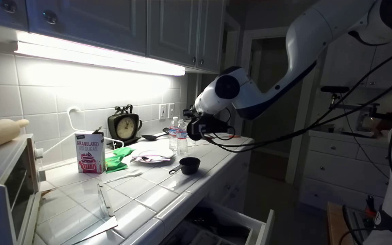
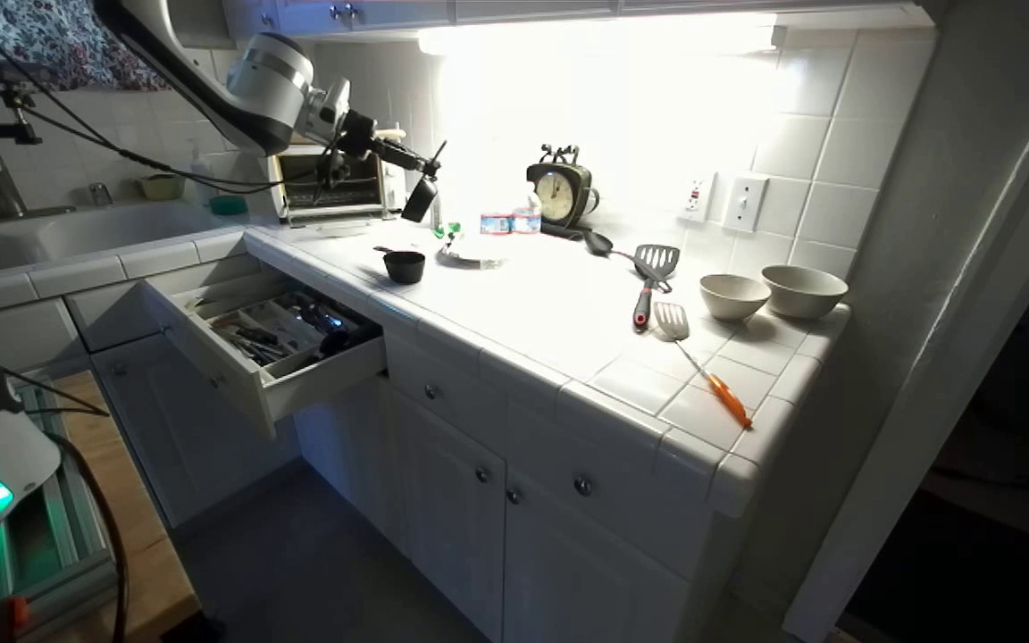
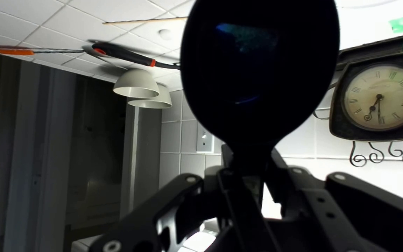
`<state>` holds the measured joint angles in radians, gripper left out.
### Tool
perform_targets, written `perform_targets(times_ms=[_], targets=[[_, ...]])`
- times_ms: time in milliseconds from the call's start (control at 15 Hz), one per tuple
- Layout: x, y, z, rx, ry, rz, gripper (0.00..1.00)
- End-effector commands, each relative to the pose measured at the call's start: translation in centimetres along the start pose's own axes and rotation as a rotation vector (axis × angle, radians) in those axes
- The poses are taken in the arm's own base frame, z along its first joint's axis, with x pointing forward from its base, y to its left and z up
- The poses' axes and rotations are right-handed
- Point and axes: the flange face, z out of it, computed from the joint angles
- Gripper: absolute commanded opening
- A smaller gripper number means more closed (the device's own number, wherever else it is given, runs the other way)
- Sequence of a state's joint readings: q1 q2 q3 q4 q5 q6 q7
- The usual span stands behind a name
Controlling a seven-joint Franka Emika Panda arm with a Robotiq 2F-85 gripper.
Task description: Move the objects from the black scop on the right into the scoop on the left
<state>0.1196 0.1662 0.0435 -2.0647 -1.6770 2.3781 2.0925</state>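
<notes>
One black measuring scoop is held clear of the white-tiled counter by the gripper, whose fingers are closed on its handle. In the wrist view the dark round cup of this scoop lies toward twelve o'clock from the fingertips, with a faint bluish sheen on it; what it contains is too dark to make out. In an exterior view the cup hangs tilted, toward six o'clock from the gripper.

Another black scoop stands upright on the counter, toward six o'clock from the held one in an exterior view and apart from it. Its handle points between eight and nine o'clock in an exterior view; its contents cannot be told. From this standing scoop, a white plate lies between nine and ten o'clock, two water bottles stand toward eleven, a granulated sugar box toward nine, and a mantel clock toward ten, farther off. Green packaging lies just beside the box.

In an exterior view a pulled-out utensil drawer is toward eight o'clock from the standing scoop, two pale bowls are toward three, and an orange-handled slotted turner lies between three and four.
</notes>
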Motion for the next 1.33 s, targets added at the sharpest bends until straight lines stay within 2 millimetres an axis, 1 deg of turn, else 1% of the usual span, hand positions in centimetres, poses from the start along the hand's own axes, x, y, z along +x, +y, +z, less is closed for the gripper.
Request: perform_targets(times_ms=[0,933,1267], targets=[[0.02,0.64,-0.96,0.007,0.045,0.003,0.06],[0.03,0.35,-1.40,0.018,0.080,-0.012,0.06],[-0.40,0.09,-1.66,0.032,0.092,-0.034,0.06]])
